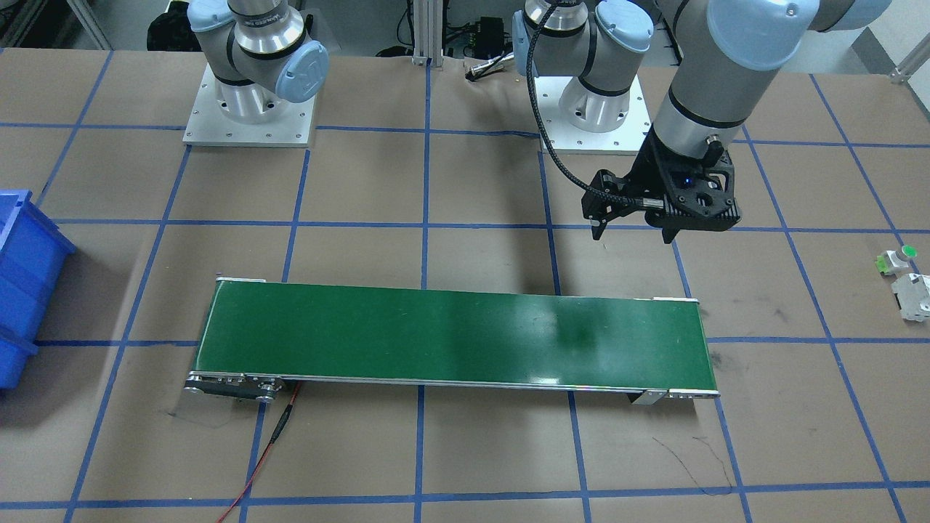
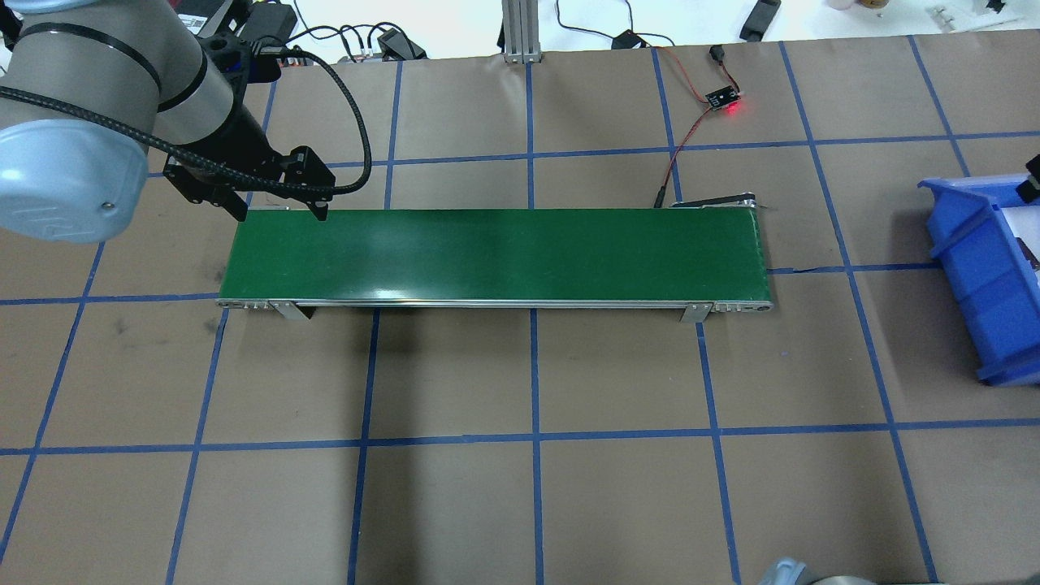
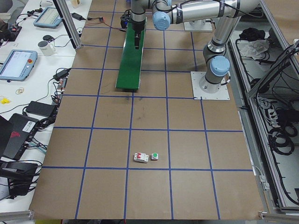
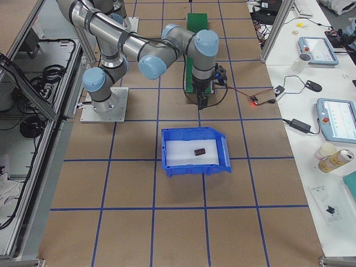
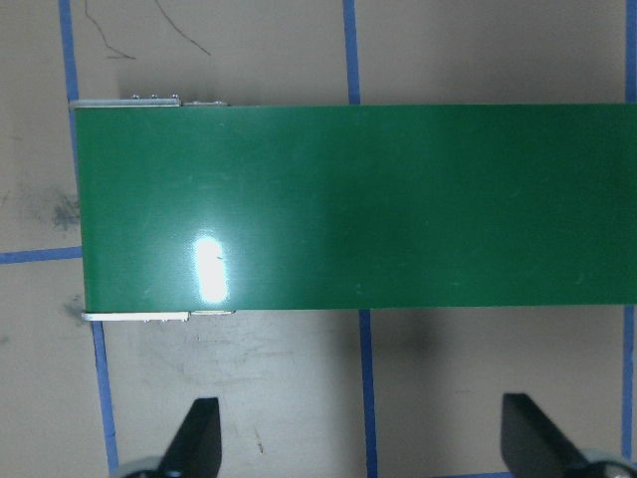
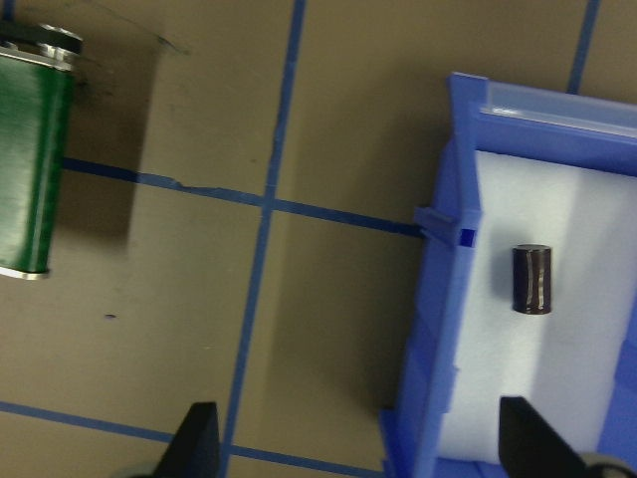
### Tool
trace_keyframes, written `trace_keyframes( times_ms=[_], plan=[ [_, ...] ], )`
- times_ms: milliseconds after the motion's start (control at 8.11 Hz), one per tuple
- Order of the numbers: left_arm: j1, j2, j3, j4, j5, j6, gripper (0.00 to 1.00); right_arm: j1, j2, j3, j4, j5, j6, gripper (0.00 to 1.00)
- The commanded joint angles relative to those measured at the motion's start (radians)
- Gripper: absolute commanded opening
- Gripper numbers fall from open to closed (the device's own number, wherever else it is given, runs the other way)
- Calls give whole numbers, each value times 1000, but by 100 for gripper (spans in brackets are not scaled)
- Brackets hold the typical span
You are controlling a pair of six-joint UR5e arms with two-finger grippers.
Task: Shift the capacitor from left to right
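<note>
The capacitor (image 6: 532,280), a small dark maroon cylinder, lies on its side on the white floor of the blue bin (image 6: 445,299); it also shows in the exterior right view (image 4: 199,151). My right gripper (image 6: 363,448) is open and empty, high up beside the bin's edge toward the belt, and shows in the exterior right view (image 4: 202,103). My left gripper (image 2: 282,215) is open and empty, hanging over the table beside the green conveyor belt's (image 2: 496,252) left end. It also shows in the front view (image 1: 636,234) and the left wrist view (image 5: 363,443).
A white part with a green cap (image 1: 897,260) and a white-grey block (image 1: 914,294) lie on the table at my far left. A red-lit sensor board (image 2: 723,99) with wires sits behind the belt. The blue bin (image 2: 987,276) stands right of the belt.
</note>
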Motion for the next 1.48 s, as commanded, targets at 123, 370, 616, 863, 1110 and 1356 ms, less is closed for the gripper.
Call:
trace_keyframes(
  times_ms=[123, 370, 616, 863, 1110, 1356],
  plan=[
    [0, 1, -1, 1, 1, -2, 100, 384, -67, -23, 57, -2, 459, 100],
    [0, 1, -1, 1, 1, 3, 100, 563, -77, -24, 57, 5, 687, 100],
    [0, 1, -1, 1, 1, 3, 100, 660, -65, -23, 54, 6, 837, 100],
    [2, 1, -1, 1, 1, 3, 100, 671, -61, -20, 52, 5, 853, 100],
    [0, -1, -1, 1, 1, 3, 100, 671, -61, -20, 49, 3, 853, 100],
    [0, -1, -1, 4, 1, 1, 100, 671, -59, -20, 49, 0, 853, 100]
  ],
)
